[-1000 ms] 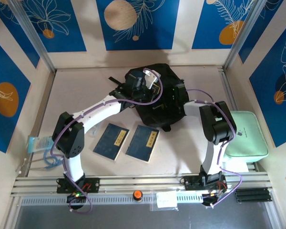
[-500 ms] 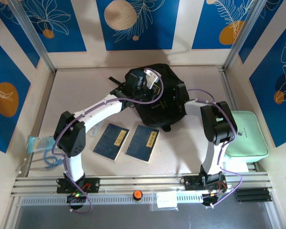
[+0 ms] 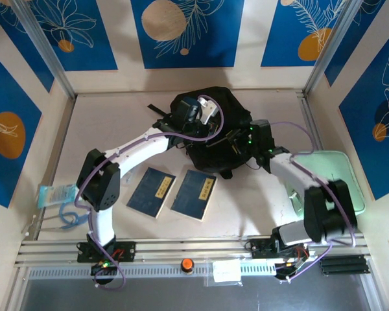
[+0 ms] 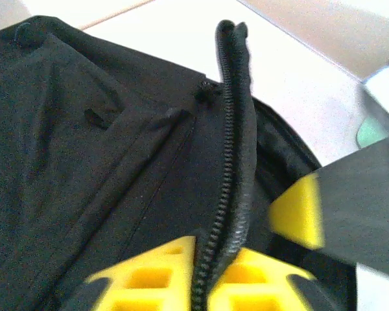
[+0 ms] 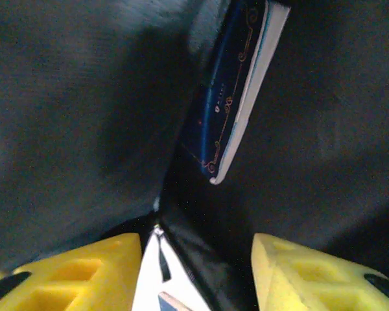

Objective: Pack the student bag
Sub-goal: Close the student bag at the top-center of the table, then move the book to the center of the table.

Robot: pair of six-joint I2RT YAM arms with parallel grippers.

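The student bag (image 3: 215,150) is a black backpack lying at the back middle of the table. My left gripper (image 3: 196,115) reaches over its far rim. In the left wrist view its yellow fingers (image 4: 152,275) are shut on the bag's zipper edge (image 4: 228,136) and hold it up. My right gripper (image 3: 238,138) is at the bag's right side. In the right wrist view it (image 5: 198,262) stands open at the mouth of the bag, nothing between its pads. A dark blue book (image 5: 236,97) stands inside the bag ahead of it.
Two dark blue books (image 3: 151,192) (image 3: 194,194) lie side by side in front of the bag. A mint-green zip case (image 3: 343,184) rests at the right edge, under the right arm's elbow. A pale blue packet (image 3: 55,195) lies at the near left.
The right arm's elbow has swung down toward the near right, over the mint case, with its gripper still at the bag's right side. The left gripper has hardly moved.
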